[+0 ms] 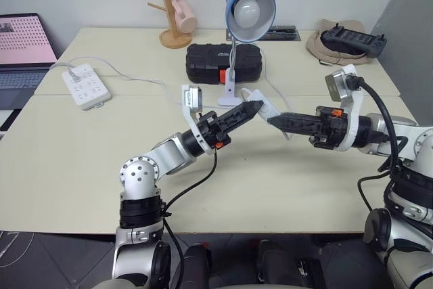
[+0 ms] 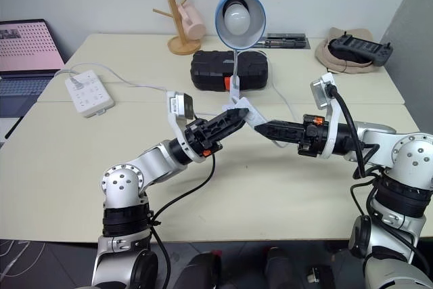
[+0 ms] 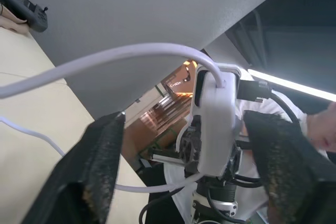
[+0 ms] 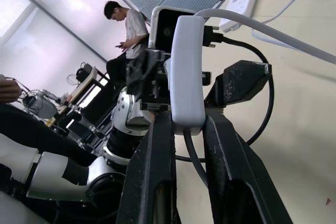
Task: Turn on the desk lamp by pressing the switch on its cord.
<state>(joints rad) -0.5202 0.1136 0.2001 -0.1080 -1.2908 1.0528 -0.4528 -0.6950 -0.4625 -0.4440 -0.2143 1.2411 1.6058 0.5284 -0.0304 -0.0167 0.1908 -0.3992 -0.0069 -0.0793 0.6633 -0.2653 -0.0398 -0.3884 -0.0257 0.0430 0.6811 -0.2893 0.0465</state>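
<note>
Mid-frame above the counter (image 1: 81, 187), the right tool (image 4: 184, 129) is clamped on the switch (image 4: 186, 72), holding it up off the surface with the cord (image 3: 105, 59) trailing away. The left tool (image 3: 184, 171) faces it, its fingers spread to either side of the switch without touching. The desk lamp (image 1: 249, 8), top centre, looks unlit, so I'd say the grip is done and the press itself remains.

Both arms have silver metal links with black joint rings. The left arm (image 1: 159, 160) has a round silver elbow cap with small holes. Each gripper, left (image 1: 238, 114) and right (image 1: 291, 123), has 2 black textured fingers, an orange mark behind them, a white bracketed wrist camera and thick black cables.
</note>
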